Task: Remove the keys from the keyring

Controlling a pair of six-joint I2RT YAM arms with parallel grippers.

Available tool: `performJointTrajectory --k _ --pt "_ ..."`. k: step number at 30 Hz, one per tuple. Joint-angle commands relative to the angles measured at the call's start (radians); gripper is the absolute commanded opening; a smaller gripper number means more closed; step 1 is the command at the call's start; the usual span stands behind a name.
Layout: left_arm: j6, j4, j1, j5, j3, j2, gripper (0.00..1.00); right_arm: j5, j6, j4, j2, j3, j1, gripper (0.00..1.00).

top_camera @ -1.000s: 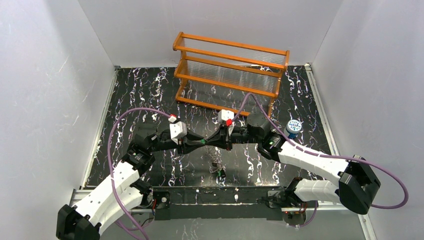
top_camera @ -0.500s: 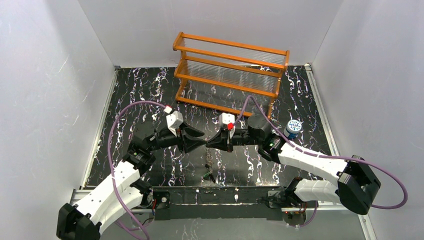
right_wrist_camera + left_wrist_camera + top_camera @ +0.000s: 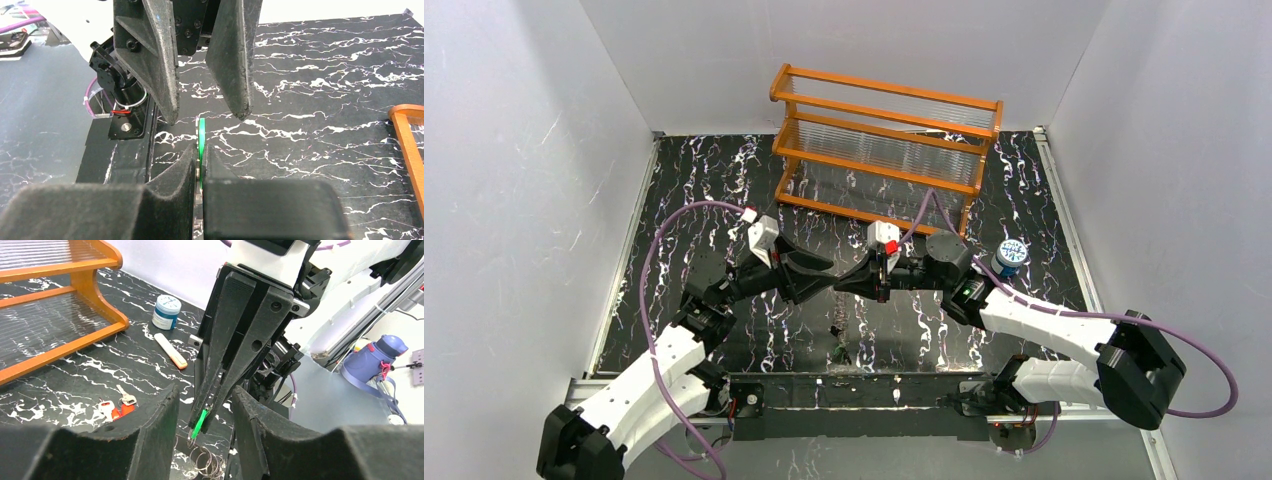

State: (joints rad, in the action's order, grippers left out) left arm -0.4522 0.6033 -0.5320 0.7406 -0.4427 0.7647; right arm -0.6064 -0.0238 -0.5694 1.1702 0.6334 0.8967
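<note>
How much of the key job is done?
A red key and a silvery key lie loose on the table. The right gripper is shut on the green key, the keyring apparently hanging from it; the open left gripper flanks them. Freeing that green key seems to be what's left.

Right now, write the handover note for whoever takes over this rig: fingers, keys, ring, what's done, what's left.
Left gripper: open and holding nothing, with its fingers spread either side of the right gripper's tip.
Right gripper: shut on the green key, held above the table.
Keyring: thin wire loops just under the green key, apparently still threaded on it.
Done: the red keys lie loose on the table.
Left: free the green key. The likely next move is for the left fingers to close on the loops and work them off.
</note>
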Motion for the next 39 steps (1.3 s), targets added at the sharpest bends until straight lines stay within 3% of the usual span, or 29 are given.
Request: performJointTrajectory --k 1,4,19,26,39 --pt "-0.059 0.090 0.003 -0.009 0.022 0.002 0.38 0.038 -0.067 -0.152 -0.024 -0.007 -0.010 0.01" --pt "-0.070 0.103 0.003 -0.031 0.031 0.005 0.33 0.062 -0.110 -0.187 -0.025 -0.020 -0.015 0.01" --pt "-0.188 0.312 0.003 -0.105 0.068 0.087 0.32 0.085 -0.251 -0.316 -0.010 -0.039 -0.029 0.01" --pt "-0.219 0.352 0.001 -0.128 0.072 0.101 0.21 0.063 -0.280 -0.357 0.009 -0.051 -0.034 0.01" --pt "-0.246 0.414 -0.042 -0.116 0.087 0.141 0.27 0.013 -0.406 -0.505 0.049 -0.068 -0.061 0.01"
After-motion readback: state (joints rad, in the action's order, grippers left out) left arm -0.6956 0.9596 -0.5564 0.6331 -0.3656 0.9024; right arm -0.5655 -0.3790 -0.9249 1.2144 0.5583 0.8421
